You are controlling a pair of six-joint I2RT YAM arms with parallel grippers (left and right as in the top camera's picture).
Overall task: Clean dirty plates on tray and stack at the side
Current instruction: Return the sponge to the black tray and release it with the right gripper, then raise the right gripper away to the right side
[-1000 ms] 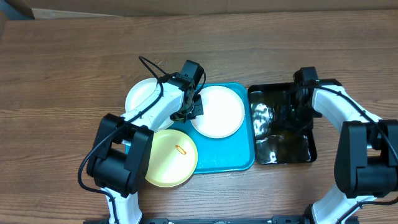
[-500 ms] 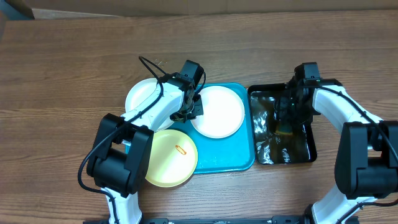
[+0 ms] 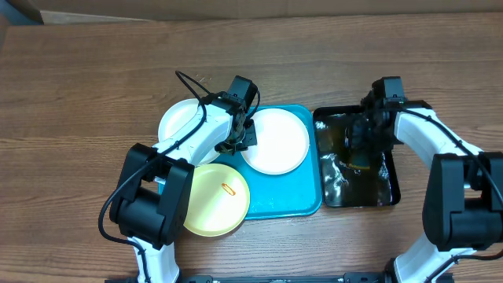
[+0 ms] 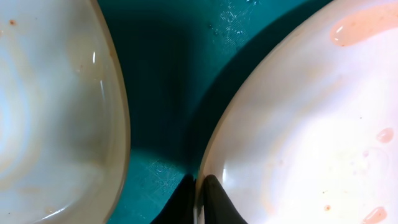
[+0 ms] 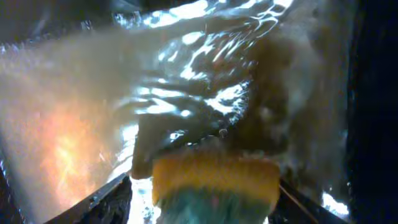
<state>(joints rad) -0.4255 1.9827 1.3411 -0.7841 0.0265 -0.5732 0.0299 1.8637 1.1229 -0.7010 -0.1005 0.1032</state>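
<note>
The turquoise tray (image 3: 295,192) holds a white plate (image 3: 274,140). My left gripper (image 3: 245,141) is shut on that plate's left rim; in the left wrist view its black fingers (image 4: 211,198) pinch the edge of the plate (image 4: 298,124), which carries pale orange smears. A second white plate (image 3: 183,123) lies to the left, and a yellow-green plate (image 3: 216,198) with an orange mark sits at the front left. My right gripper (image 3: 363,145) is down in the water of the black tray (image 3: 389,196), open, with a yellow and green sponge (image 5: 214,180) loose between its fingers.
The black tray stands right against the turquoise tray's right side. Both arms' bases are at the table's front edge. A black cable (image 3: 189,82) loops above the left arm. Wooden tabletop surrounds both trays.
My right gripper has opened round the sponge in the black tray, and the water there has shifted. The left arm and the plates have not moved.
</note>
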